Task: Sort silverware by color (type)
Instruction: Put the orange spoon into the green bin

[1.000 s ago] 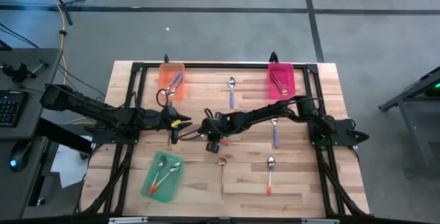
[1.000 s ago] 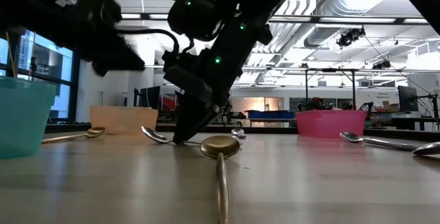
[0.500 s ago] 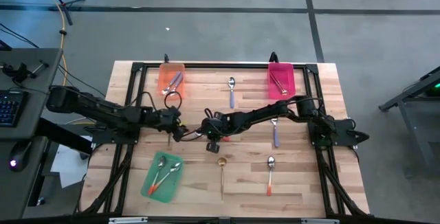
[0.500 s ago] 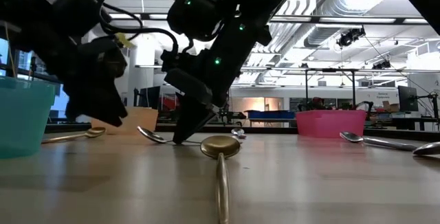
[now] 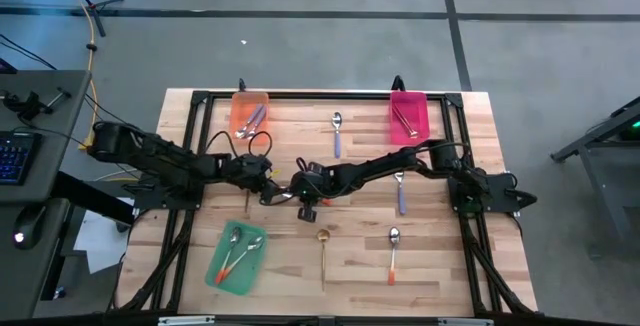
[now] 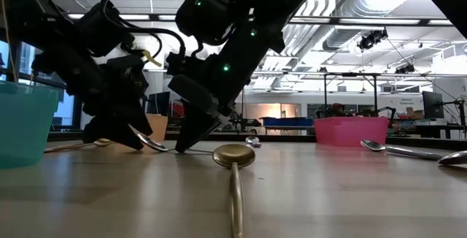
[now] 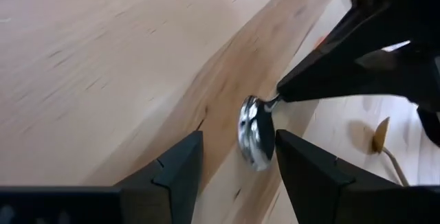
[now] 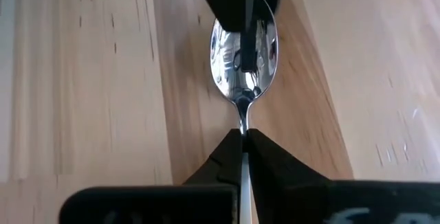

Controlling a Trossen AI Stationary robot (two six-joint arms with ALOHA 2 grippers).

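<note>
Two arms meet at your table's middle, both stretched low and nearly level. Your right gripper (image 8: 242, 138) has its jaws clenched on the neck of a spoon (image 8: 243, 38), its silver bowl mirror-bright; handle colour hidden. Your left gripper (image 7: 234, 157) faces it from the left, jaws partly open and straddling that same bowl without touching.

No legible writing anywhere.

Elsewhere:
- gold spoon (image 5: 322, 246) near centre
- orange-handled spoon (image 5: 393, 256) near right
- purple-handled spoon (image 5: 337, 133) far centre
- spoons lie in the orange tray (image 5: 240, 101), pink tray (image 5: 420, 101) and green tray (image 5: 222, 271).
</note>
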